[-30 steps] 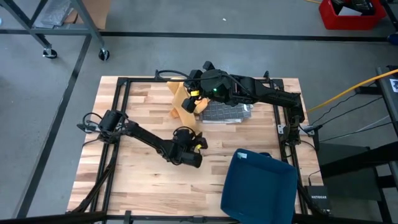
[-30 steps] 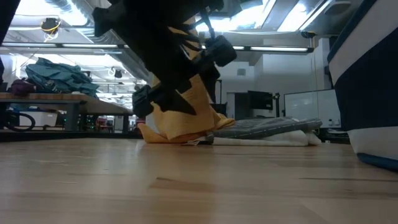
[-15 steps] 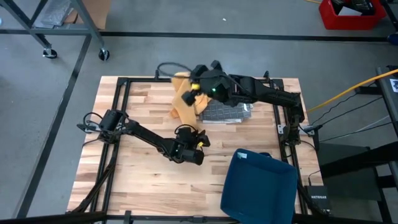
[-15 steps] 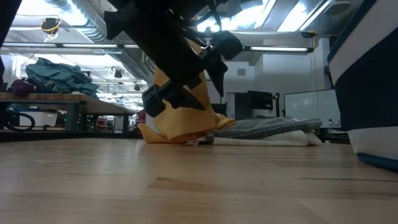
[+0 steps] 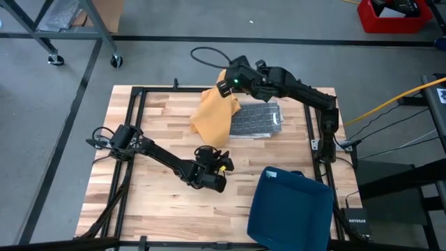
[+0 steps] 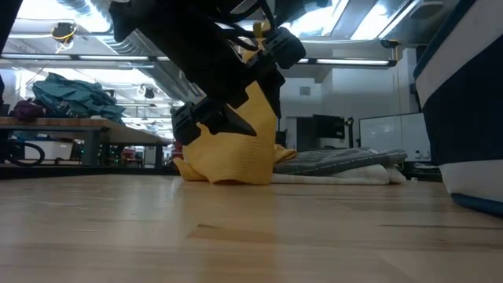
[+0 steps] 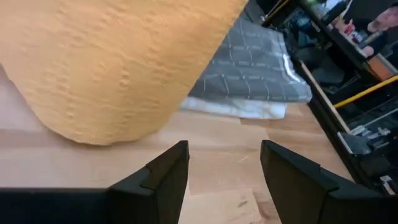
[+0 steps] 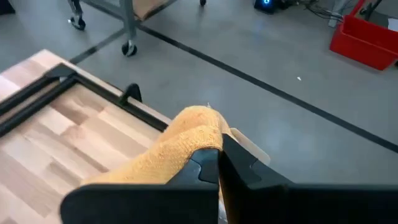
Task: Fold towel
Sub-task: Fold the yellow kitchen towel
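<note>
Yellow towel (image 5: 214, 115) hanging from right claw (image 5: 227, 86), pinched at its top edge

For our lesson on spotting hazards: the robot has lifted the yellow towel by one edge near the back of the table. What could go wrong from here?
1. The right gripper pinches only one edge of the yellow towel; it may slip out.
2. The towel's lower end trails beside the grey folded towel and might drag it.
3. The left gripper, jaws open, is near the towel's lower end; a mistimed grab could bunch the cloth.
</note>
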Motion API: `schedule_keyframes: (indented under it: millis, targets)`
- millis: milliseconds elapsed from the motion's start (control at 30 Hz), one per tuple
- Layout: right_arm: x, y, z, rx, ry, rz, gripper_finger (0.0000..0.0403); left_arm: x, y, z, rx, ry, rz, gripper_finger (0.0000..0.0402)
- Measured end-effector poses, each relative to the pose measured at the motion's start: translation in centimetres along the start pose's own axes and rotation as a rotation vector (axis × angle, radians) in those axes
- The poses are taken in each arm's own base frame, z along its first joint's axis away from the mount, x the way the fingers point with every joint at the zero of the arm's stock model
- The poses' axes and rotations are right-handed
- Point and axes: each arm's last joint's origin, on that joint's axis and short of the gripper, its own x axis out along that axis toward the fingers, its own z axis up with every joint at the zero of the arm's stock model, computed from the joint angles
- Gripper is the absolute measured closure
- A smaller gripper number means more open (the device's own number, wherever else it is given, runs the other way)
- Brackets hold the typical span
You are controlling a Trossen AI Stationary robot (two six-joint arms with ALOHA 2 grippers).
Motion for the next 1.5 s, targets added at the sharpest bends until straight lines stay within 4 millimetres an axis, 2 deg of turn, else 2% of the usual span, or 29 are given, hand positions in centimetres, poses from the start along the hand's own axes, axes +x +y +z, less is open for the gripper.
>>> schedule_keyframes:
  millis: [100, 233, 433, 567, 967, 1333, 1500]
  targets:
    - [0.3, 0.5, 0.2, 0.02, -0.028, 0.016, 0.0402, 0.7, 0.0, 0.5, 0.033, -0.063, 0.013, 0.021]
    - [0.5, 1.2, 0.5, 0.028, -0.045, 0.077, 0.0402, 2.5, 0.2, 1.6, 0.084, -0.105, 0.054, 0.021]
    - [1.2, 1.9, 0.2, 0.02, -0.015, 0.138, 0.0392, 5.2, 0.1, 2.9, 0.106, -0.02, 0.078, 0.021]
    - [1.7, 2.1, 0.0, -0.014, -0.007, 0.132, 0.0382, 6.0, -0.6, 3.5, 0.028, -0.012, 0.038, 0.021]
    - [2.2, 2.5, -0.3, -0.048, 0.003, 0.136, 0.039, 6.4, -0.8, 3.8, -0.128, -0.02, 0.022, 0.021]
    - [2.1, 2.6, -0.3, -0.08, 0.014, 0.16, 0.0388, 4.8, 0.3, 2.5, -0.01, 0.024, 0.085, 0.021]
    - [2.1, 2.6, -0.3, -0.078, 0.019, 0.177, 0.0388, 4.7, 0.8, 2.4, 0.028, 0.064, 0.113, 0.021]
